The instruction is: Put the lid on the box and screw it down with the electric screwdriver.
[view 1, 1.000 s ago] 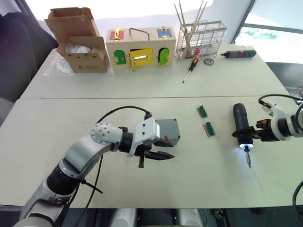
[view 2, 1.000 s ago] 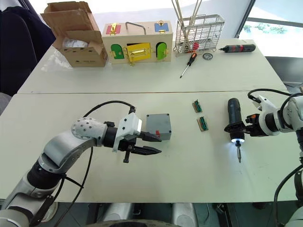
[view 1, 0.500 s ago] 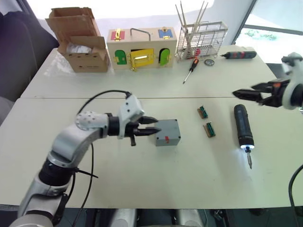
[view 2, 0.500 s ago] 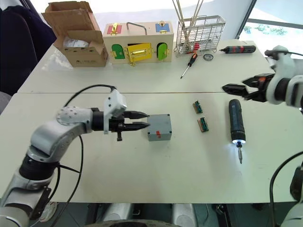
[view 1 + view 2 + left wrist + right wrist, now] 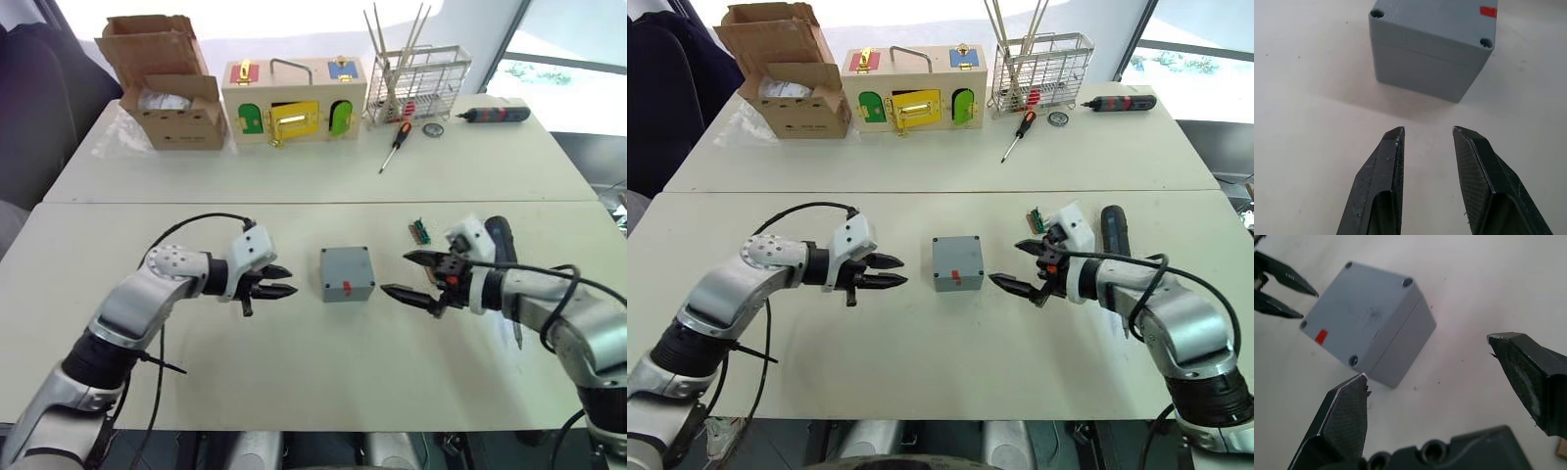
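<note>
Squarely centred, matte grey box (image 5: 956, 261)

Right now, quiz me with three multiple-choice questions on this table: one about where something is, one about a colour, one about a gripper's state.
1. Where does the box stand?
A. between the two grippers
B. inside the cardboard box
C. in the wire rack

2. What colour is the mark on the box?
A. blue
B. red
C. green

3. How is the right gripper?
A. shut on the box
B. shut on the electric screwdriver
C. open, holding nothing

Answers: 1 A, the left gripper and the right gripper flank it; 2 B, a red patch shows; 3 C, its fingers are spread apart.
</note>
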`<action>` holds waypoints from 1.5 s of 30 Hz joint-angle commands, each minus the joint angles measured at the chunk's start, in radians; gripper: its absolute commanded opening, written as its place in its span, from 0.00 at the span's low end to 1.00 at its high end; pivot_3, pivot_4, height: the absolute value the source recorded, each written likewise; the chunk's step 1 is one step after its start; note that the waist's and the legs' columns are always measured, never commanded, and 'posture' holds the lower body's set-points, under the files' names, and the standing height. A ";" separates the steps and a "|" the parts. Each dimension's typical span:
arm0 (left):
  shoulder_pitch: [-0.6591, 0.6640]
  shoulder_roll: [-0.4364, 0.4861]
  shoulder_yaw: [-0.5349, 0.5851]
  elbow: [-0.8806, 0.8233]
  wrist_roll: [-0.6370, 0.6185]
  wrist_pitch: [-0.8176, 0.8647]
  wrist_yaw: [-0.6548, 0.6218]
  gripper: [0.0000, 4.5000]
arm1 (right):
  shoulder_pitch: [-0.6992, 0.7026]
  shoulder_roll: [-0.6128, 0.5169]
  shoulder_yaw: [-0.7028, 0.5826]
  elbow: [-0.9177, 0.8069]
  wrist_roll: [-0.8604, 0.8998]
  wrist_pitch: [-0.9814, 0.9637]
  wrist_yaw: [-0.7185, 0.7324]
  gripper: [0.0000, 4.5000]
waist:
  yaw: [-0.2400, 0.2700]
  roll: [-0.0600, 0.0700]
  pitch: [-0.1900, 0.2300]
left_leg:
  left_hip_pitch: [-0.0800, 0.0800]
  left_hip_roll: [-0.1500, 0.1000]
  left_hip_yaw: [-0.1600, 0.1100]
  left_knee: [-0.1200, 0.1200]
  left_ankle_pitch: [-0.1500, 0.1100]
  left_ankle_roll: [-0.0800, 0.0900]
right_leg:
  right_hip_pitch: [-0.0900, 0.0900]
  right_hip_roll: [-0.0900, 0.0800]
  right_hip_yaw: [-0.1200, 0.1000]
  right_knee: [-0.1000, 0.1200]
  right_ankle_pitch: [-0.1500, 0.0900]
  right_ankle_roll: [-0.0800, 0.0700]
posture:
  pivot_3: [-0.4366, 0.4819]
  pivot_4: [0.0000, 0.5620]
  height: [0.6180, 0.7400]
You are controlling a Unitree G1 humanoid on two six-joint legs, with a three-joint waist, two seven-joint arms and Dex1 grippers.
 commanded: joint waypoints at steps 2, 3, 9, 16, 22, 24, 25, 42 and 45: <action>-0.035 -0.054 -0.029 0.052 0.041 -0.038 0.022 0.34 | 0.003 0.038 0.055 -0.019 -0.005 -0.027 0.010 1.00 | 0.001 0.000 0.000 | 0.000 0.000 0.000 0.000 0.000 0.000 | 0.000 0.000 0.000 0.000 0.000 0.000 | 0.48 0.27 0.92; -0.043 -0.068 -0.041 0.069 0.055 -0.049 0.024 0.34 | 0.008 0.043 0.066 -0.017 -0.008 -0.039 0.019 1.00 | 0.002 0.000 0.000 | 0.000 0.000 0.000 0.000 0.000 0.000 | 0.000 0.000 0.000 0.000 0.000 0.000 | 0.48 0.27 0.92; -0.079 -0.144 -0.085 0.171 0.123 -0.129 0.035 0.34 | 0.009 0.079 0.099 -0.035 0.015 -0.025 0.035 1.00 | 0.001 0.000 0.000 | 0.000 -0.001 0.000 0.000 0.000 0.000 | 0.000 0.000 0.000 0.000 0.000 0.000 | 0.48 0.27 0.92; -0.137 -0.266 -0.065 0.302 0.154 -0.209 0.076 0.34 | 0.031 0.114 0.103 -0.122 0.107 0.068 0.033 1.00 | 0.001 -0.001 0.000 | 0.000 -0.001 0.000 0.001 0.000 0.000 | 0.000 0.000 0.000 0.000 0.000 0.000 | 0.48 0.27 0.92; -0.145 -0.260 -0.084 0.348 0.231 -0.270 0.079 0.34 | 0.060 0.076 0.086 -0.177 0.106 0.092 0.027 1.00 | 0.001 -0.001 0.000 | 0.000 -0.001 0.000 0.001 0.000 0.000 | 0.000 0.000 0.000 0.000 0.000 0.000 | 0.48 0.27 0.92; -0.148 -0.247 -0.086 0.376 0.264 -0.290 0.086 0.34 | 0.062 0.041 0.071 -0.174 0.094 0.080 0.040 1.00 | 0.002 -0.001 -0.001 | 0.000 -0.002 0.000 0.001 0.000 0.000 | 0.001 0.000 0.000 0.000 0.000 0.000 | 0.48 0.27 0.92; -0.144 -0.233 -0.085 0.381 0.276 -0.301 0.080 0.34 | 0.059 0.011 0.064 -0.169 0.082 0.069 0.052 1.00 | 0.002 -0.001 -0.001 | 0.000 -0.002 -0.001 0.001 0.000 0.000 | 0.001 0.000 0.000 0.000 0.000 0.000 | 0.48 0.27 0.92; 0.049 -0.119 -0.089 0.042 0.221 -0.114 0.013 0.34 | -0.088 -0.013 0.246 0.104 -0.191 -0.293 0.206 1.00 | -0.007 -0.001 -0.001 | 0.001 0.000 0.000 0.000 0.000 0.000 | 0.001 0.000 0.000 0.000 0.000 0.001 | 0.48 0.27 0.92; 0.034 -0.155 -0.102 0.065 0.239 -0.115 0.035 0.34 | -0.075 0.002 0.267 0.080 -0.196 -0.306 0.231 1.00 | 0.004 -0.001 -0.001 | 0.001 0.000 0.000 0.001 0.000 0.000 | 0.002 0.000 0.000 0.000 0.000 0.001 | 0.48 0.27 0.92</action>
